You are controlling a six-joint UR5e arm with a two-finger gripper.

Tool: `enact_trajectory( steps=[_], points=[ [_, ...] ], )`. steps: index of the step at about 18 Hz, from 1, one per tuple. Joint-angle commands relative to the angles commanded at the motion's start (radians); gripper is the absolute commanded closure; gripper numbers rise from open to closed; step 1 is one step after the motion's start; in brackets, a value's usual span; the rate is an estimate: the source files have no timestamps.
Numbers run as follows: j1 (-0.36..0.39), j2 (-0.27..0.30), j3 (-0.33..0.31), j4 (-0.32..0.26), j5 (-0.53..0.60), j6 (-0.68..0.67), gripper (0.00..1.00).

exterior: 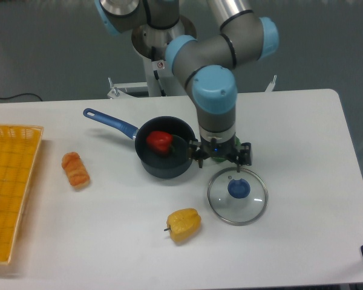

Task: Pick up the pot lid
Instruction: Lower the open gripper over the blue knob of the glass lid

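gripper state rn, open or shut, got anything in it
Gripper: open, fingers wide apart, holding nothing; the pot lid lies on the table.

The camera looks down, facing the robot arm (215,87)

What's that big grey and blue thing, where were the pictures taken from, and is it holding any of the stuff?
It's a robot arm. Its hand, the gripper, has two fingers, spread apart and holding nothing. One camera that doesn't move, looking down at the table, takes every picture. Near the gripper lies a clear lid with a blue knob. There's also a blue-handled pan with something red inside, and a yellow pepper shape.
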Motion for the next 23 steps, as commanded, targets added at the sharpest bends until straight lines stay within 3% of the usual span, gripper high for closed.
enact_trajectory(
  steps=[7,23],
  points=[
    [0.009,-0.097,0.015,0.078,-0.034,-0.037,0.00],
    [0.052,-0.166,0.048,0.072,-0.029,0.047,0.00]
  ],
)
